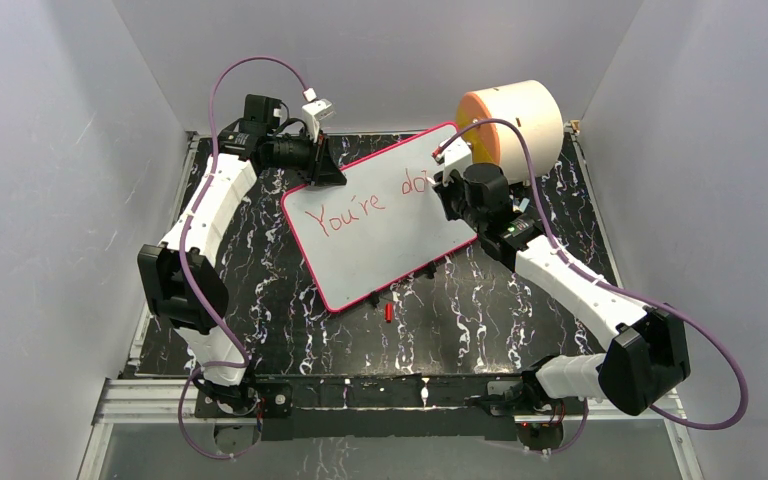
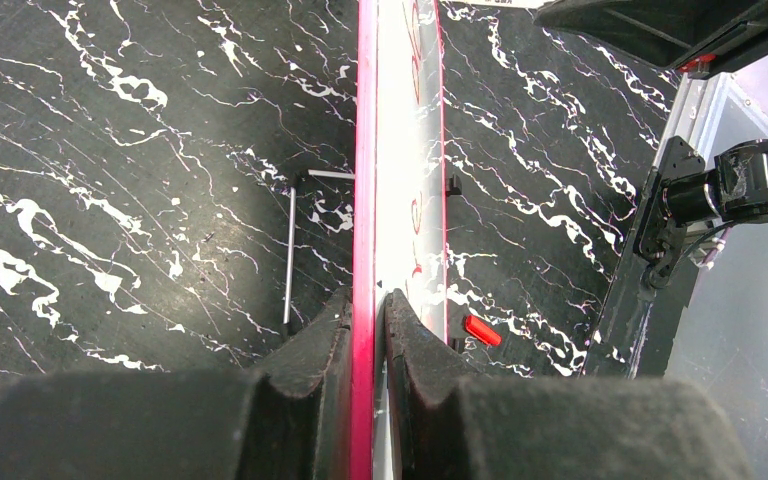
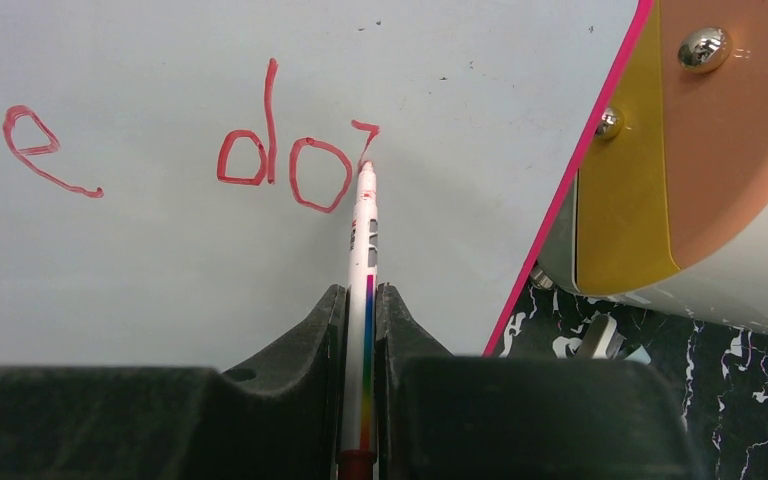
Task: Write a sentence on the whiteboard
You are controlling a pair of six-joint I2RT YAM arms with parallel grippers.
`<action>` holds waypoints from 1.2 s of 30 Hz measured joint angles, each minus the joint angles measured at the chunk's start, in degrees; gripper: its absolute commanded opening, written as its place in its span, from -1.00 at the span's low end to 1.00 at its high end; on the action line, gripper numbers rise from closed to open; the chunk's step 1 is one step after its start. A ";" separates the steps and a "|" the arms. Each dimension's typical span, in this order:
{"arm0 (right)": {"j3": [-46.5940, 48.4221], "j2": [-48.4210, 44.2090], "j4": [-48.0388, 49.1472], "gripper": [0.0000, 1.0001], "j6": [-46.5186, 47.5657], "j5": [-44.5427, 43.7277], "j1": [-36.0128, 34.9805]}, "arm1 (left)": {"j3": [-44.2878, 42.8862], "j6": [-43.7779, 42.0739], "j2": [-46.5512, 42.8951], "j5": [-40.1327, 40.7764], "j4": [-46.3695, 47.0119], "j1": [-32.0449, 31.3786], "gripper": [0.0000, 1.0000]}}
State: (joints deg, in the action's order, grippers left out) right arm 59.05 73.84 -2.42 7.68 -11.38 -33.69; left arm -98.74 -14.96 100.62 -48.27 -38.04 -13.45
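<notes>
Whiteboard (image 1: 380,235): glossy white rectangle, rounded corners, thin pink frame, tilted above the black marbled table (image 1: 520,310), long axis running near-left to far-right. Sentence (image 1: 345,212): red handwriting, "You're do" so far. Left end effector (image 2: 368,325) clamps the frame edge; right end effector (image 3: 361,330) grips a slim white marker (image 3: 363,260), tip on the lettering, cream cylinder (image 1: 515,122) just beyond.

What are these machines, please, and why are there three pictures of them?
They are two robot arms on a black marbled table. One picture looks down from above; the other two come from cameras on the wrists. The left hand is shut on the edge of the whiteboard, steadying it. The right hand is shut on a marker, its tip on the board, writing red words: "You're do" so far. A cream cylinder stands behind, and a small red cap lies on the table.
</notes>
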 measured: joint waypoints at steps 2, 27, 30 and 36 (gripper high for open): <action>0.00 0.00 0.00 -1.00 0.00 0.17 0.00 | 0.00 0.00 0.00 0.00 0.00 0.00 -1.00; -0.02 0.02 -3.28 -1.00 -0.02 0.61 0.31 | 0.00 -0.02 0.00 0.00 0.00 0.00 -1.00; -0.02 0.02 -3.69 -1.00 -0.04 0.61 0.31 | 0.00 -0.02 0.00 0.00 0.00 0.00 -1.00; -0.17 -0.37 -3.72 -1.00 -0.09 0.55 0.31 | 0.00 -0.02 0.00 -0.02 0.00 0.00 -1.00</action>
State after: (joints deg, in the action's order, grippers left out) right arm 58.87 73.47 -6.13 7.60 -10.83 -33.39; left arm -98.74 -14.98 100.62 -48.29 -38.04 -13.45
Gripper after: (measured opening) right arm 0.202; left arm 0.105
